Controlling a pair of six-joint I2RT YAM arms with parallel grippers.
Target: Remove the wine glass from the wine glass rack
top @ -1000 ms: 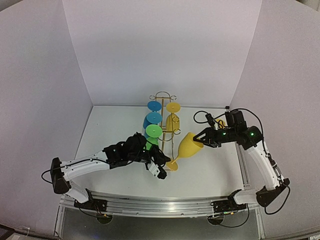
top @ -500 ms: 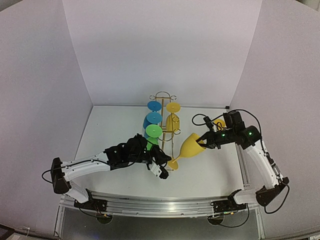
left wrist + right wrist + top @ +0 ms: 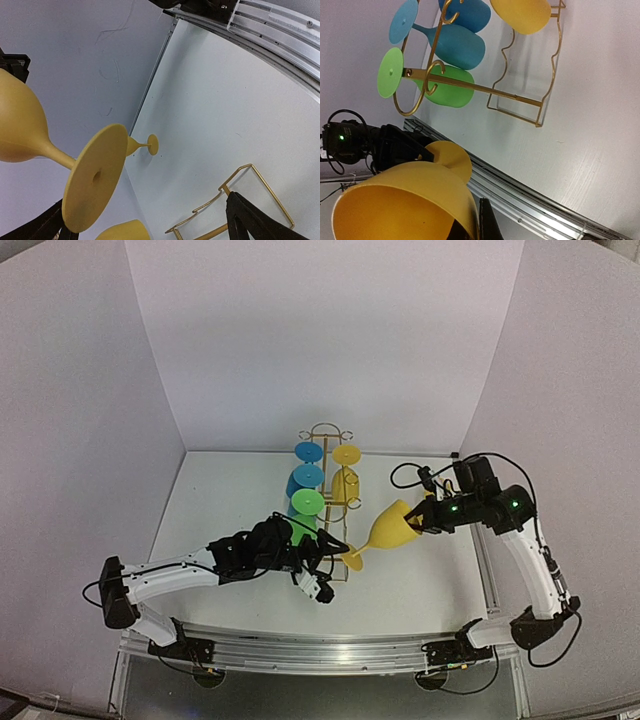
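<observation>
One yellow wine glass (image 3: 392, 528) hangs tilted at centre-right of the top view, off the rack.
Nearest, low in the frame, the left gripper (image 3: 328, 575) has its jaws wide, gripping nothing. Above it, the right gripper (image 3: 425, 520) pinches the bowl's rim. The wine glass rack (image 3: 500, 95) stands furthest back. The glass is probably light, stiff and smooth, and the stem looks the surer hold.

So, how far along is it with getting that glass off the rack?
Already off. The yellow plastic wine glass looks clear of the gold wire rack. The right end effector grips its bowl rim in mid-air; the left end effector hangs open by its foot. Left: probably just setting it down.
</observation>
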